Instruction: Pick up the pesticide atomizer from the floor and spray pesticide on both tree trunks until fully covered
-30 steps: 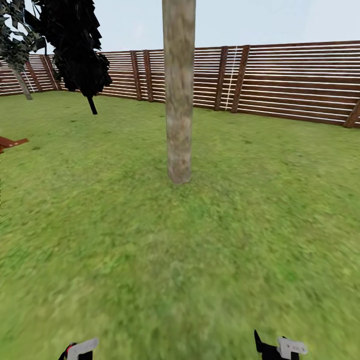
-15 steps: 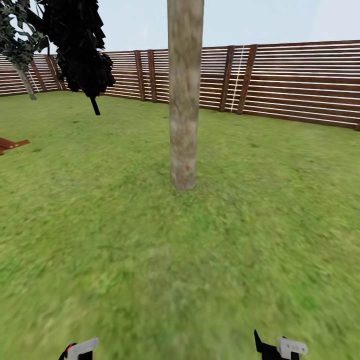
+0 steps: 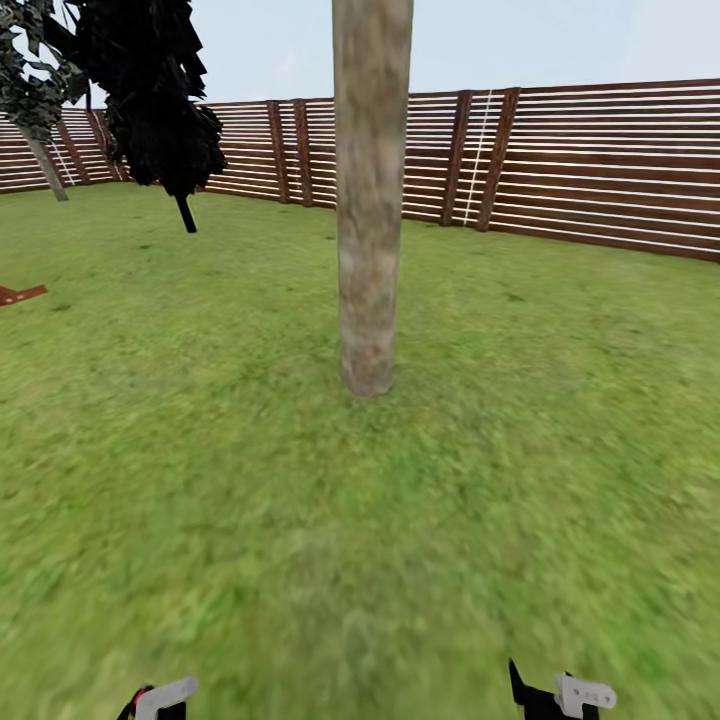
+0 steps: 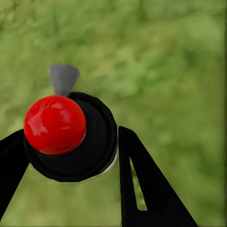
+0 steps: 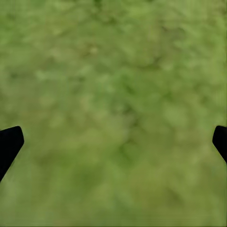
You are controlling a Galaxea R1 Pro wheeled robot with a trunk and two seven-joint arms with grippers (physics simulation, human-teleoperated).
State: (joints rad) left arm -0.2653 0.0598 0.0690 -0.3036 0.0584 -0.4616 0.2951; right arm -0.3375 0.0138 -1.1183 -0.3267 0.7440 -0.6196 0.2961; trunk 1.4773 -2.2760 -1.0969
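Presently, my left gripper (image 4: pixel 71 151) is clamping the atomizer (image 4: pixel 71 135); the upright tree trunk (image 3: pixel 370 200) is standing frame-centre, well ahead; right gripper (image 5: pixel 113 142) gaping wide.

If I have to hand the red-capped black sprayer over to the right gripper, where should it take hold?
Probably on the black round body just under the red ball cap, coming from the side that the left gripper leaves free. The black fingers already flank the body, and the grey nozzle must stay unblocked. The right gripper hangs open above grass.
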